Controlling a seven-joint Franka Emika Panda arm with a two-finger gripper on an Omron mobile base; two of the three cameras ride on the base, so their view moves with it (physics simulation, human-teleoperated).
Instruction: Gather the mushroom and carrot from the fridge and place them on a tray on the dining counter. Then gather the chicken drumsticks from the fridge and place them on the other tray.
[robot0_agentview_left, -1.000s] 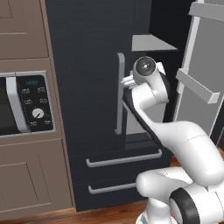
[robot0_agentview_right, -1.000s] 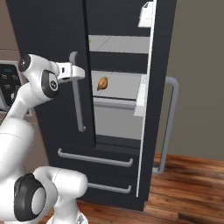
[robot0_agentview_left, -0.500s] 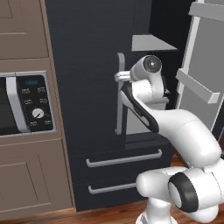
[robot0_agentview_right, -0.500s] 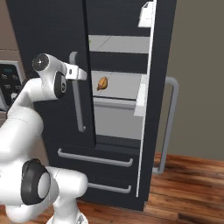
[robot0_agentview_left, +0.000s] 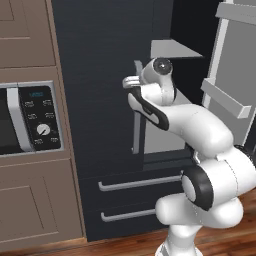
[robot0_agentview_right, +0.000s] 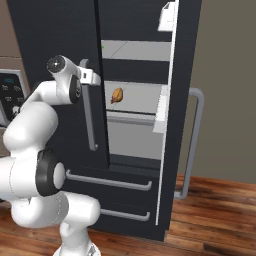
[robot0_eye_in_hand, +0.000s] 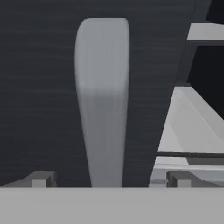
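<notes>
A white arm (robot0_agentview_right: 35, 130) rises at lower left before the black fridge (robot0_agentview_right: 55, 45), its gripper (robot0_agentview_right: 92, 76) at the upper end of the left door's grey handle (robot0_agentview_right: 89, 115); whether the fingers are spread cannot be told here. The right door (robot0_agentview_right: 182, 105) stands open, its own handle (robot0_agentview_right: 192, 145) facing outward. A golden-brown drumstick (robot0_agentview_right: 117, 95) lies at the left end of a middle shelf (robot0_agentview_right: 140, 97). Two drawers with bar handles (robot0_agentview_right: 107, 181) sit below, above a wood floor (robot0_agentview_right: 210, 220).

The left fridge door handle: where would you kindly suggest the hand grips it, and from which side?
Grip the left door handle on its straight upper shaft, coming square from the front. It is a long vertical bar standing off the closed door, and the open hand already straddles it.
</notes>
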